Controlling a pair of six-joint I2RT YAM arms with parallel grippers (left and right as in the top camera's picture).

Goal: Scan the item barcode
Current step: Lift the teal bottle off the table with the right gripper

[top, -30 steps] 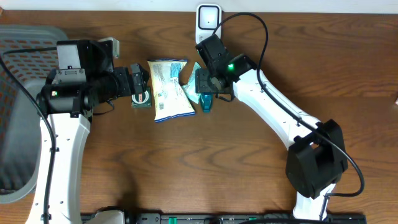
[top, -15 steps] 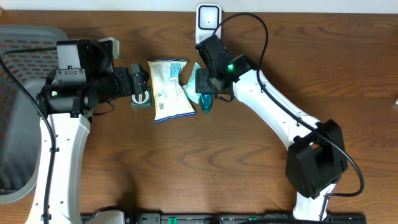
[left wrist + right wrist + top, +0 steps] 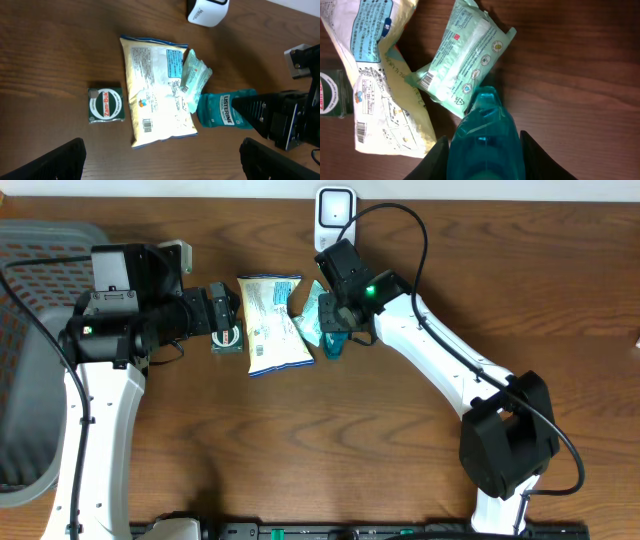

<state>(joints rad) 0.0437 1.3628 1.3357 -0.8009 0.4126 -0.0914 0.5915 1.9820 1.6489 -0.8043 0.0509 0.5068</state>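
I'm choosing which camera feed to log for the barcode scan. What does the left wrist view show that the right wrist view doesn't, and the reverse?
Left wrist only: the white scanner at the top edge, the printed label on the mouthwash bottle, and the wide-open left gripper. Right wrist only: a close look at the barcode on the wipes pack, and the right gripper with its fingers against both sides of the bottle. Both: the snack bag with its barcode, the wipes pack, the bottle and the green tin.

The right gripper [image 3: 487, 160] has pinched in on the teal mouthwash bottle [image 3: 485, 125] (its jaws stood wider a second ago). It has stayed about where it was over the table.
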